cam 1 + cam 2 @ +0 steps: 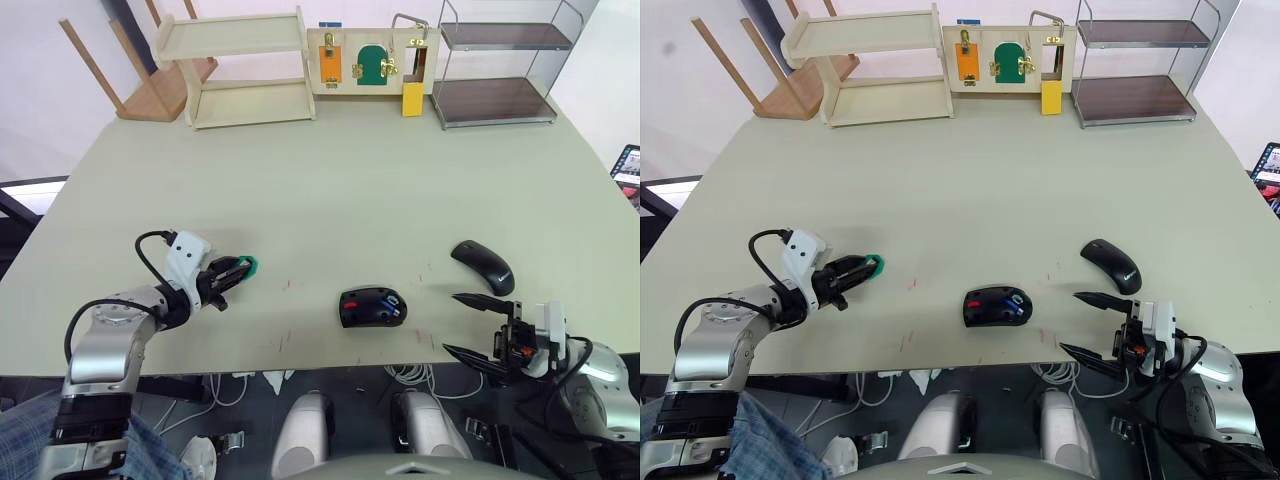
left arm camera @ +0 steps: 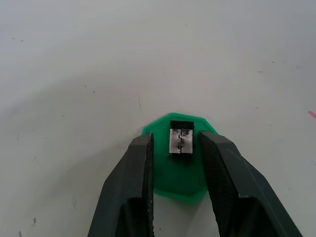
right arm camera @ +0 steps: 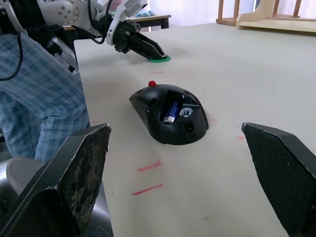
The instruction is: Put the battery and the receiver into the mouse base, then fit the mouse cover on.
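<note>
Your left gripper (image 2: 175, 148), narrowly parted, straddles the receiver (image 2: 180, 141) standing on its green disc (image 2: 177, 185) left of the mouse base (image 1: 372, 306); it looks tiny, light, rigid and slick, so pinch its 2 flat sides squarely.

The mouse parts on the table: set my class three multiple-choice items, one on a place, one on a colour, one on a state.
1. Where is the battery?
A. Inside the mouse base
B. In the right gripper
C. On the wooden shelf

2. What colour is the disc under the receiver?
A. Red
B. Green
C. Yellow

3. How is the left gripper?
A. Shut on the mouse cover
B. Open, its fingers flanking the receiver
C. Open, lifted clear above the mouse base

Key: 1 A, the blue cell lies in the base's compartment. 2 B, a green disc shows between the fingers. 3 B, gaps show either side of the receiver.
</note>
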You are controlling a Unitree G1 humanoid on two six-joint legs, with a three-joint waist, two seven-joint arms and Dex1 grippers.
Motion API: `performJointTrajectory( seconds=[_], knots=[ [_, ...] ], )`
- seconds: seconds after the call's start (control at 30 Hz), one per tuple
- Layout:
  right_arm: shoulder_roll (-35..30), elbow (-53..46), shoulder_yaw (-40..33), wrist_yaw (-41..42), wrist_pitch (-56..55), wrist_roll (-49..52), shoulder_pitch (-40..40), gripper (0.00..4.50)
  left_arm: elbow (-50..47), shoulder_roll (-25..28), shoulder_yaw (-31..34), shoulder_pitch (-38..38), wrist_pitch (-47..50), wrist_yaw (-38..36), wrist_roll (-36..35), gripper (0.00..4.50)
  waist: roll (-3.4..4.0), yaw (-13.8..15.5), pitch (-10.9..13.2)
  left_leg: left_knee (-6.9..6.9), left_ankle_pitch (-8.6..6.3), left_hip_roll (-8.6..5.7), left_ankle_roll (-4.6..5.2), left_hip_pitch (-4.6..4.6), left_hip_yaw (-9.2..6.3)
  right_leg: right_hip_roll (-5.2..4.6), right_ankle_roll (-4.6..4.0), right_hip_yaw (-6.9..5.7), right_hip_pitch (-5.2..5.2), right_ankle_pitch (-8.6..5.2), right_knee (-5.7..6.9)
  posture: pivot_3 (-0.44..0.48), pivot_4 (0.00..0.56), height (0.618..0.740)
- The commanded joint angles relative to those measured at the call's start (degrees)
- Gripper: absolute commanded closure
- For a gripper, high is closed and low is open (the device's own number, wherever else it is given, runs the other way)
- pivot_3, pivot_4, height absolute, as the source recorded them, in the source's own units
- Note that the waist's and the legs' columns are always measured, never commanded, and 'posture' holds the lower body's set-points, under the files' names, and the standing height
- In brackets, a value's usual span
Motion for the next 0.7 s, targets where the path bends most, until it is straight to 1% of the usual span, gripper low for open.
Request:
performJointTrajectory(
  seconds=[0.03,0.63,0.67,0.7],
  knots=[
    [0.26,-1.53,-1.01,-0.07,-1.31,0.75,0.28,0.0,0.02,0.58,0.16,-0.16,-0.32,-0.05,0.17,2.97,0.0,0.0,0.0,0.0,0.0,0.0,0.0,0.0,0.0,0.0,0.0,0.0,0.0,0.0,0.0,0.0,0.15,0.74],
    [0.31,-1.86,-0.9,-0.54,-1.56,0.82,0.54,0.0,0.43,0.61,-0.24,0.31,0.91,-0.79,-0.06,2.97,0.0,0.0,0.0,0.0,0.0,0.0,0.0,0.01,0.0,-0.01,-0.01,0.01,0.0,0.0,0.0,0.0,0.15,0.74],
    [0.3,-1.89,-0.9,-0.57,-1.55,0.83,0.53,0.0,0.38,0.59,-0.23,0.38,0.9,-0.76,-0.02,3.54,0.0,0.0,0.0,0.0,0.0,0.0,0.0,0.01,0.0,0.0,-0.01,0.01,0.0,0.01,0.0,0.0,0.15,0.74],
    [0.29,-1.89,-0.91,-0.6,-1.59,0.81,0.51,0.0,0.27,0.58,-0.23,0.54,0.78,-0.8,0.02,3.94,0.0,0.0,0.0,0.0,0.0,0.0,0.0,0.01,0.0,-0.01,0.0,0.01,0.0,0.0,0.0,0.0,0.15,0.74]
  ],
)
